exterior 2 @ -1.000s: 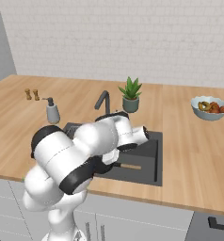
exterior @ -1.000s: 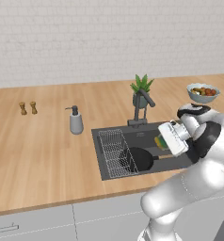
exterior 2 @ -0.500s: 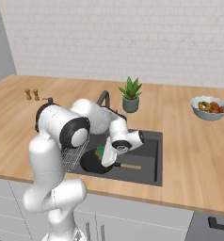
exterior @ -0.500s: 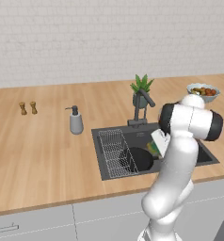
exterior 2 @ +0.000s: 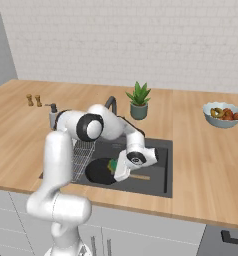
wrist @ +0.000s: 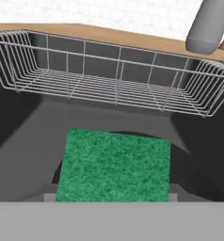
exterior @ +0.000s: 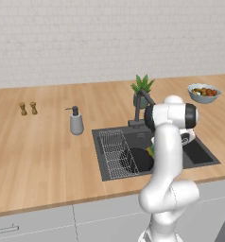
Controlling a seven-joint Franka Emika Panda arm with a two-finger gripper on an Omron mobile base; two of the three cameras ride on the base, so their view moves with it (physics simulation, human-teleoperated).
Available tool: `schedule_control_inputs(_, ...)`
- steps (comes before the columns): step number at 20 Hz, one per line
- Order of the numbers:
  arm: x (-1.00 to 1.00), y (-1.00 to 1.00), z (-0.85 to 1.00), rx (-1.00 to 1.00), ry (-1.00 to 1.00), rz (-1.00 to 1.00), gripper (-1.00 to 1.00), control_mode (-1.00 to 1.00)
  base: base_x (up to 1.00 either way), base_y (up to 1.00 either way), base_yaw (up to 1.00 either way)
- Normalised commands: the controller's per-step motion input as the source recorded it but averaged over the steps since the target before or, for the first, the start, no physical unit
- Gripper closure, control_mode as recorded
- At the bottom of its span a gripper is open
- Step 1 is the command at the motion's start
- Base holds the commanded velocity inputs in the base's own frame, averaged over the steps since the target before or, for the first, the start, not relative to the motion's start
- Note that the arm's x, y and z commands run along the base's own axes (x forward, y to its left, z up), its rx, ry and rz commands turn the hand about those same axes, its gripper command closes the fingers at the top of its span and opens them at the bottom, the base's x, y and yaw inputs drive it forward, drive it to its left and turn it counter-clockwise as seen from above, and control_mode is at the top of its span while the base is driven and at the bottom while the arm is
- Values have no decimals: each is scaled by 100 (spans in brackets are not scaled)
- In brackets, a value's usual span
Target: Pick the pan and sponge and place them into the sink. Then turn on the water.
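The black pan point(exterior 2: 97, 171) lies in the sink point(exterior 2: 156, 150), its wooden handle point(exterior 2: 141, 177) pointing right; it also shows as a dark disc point(exterior: 137, 160) beside the wire rack point(exterior: 114, 150). My gripper point(exterior 2: 117, 169) hangs low inside the basin, just above the pan's right edge, shut on the green sponge point(exterior 2: 112, 164). In the hand view the sponge point(wrist: 114, 167) fills the lower middle and hides only part of my fingers, with the pan's dark rim point(wrist: 195, 175) curving behind it. No water runs from the faucet point(exterior: 139, 109).
The wire rack point(wrist: 114, 84) lines the left side of the basin. A grey soap pump point(exterior: 76, 122) stands left of the sink, a potted plant point(exterior: 142, 90) behind the faucet, a fruit bowl point(exterior: 204, 92) at the far right, two small shakers point(exterior: 28, 108) far left.
The arm has swung down from above the sink's right side into the basin, carrying the sponge down to just above the pan. The pan has not moved.
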Motion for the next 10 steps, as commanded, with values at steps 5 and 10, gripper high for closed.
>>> schedule_control_inputs(5, 36, 0, -25, 3, 0, -1, 100, -100, 0, 0, 0)
schedule_control_inputs(10, 34, 0, -28, 0, 0, -4, 100, -100, 0, 0, 0)
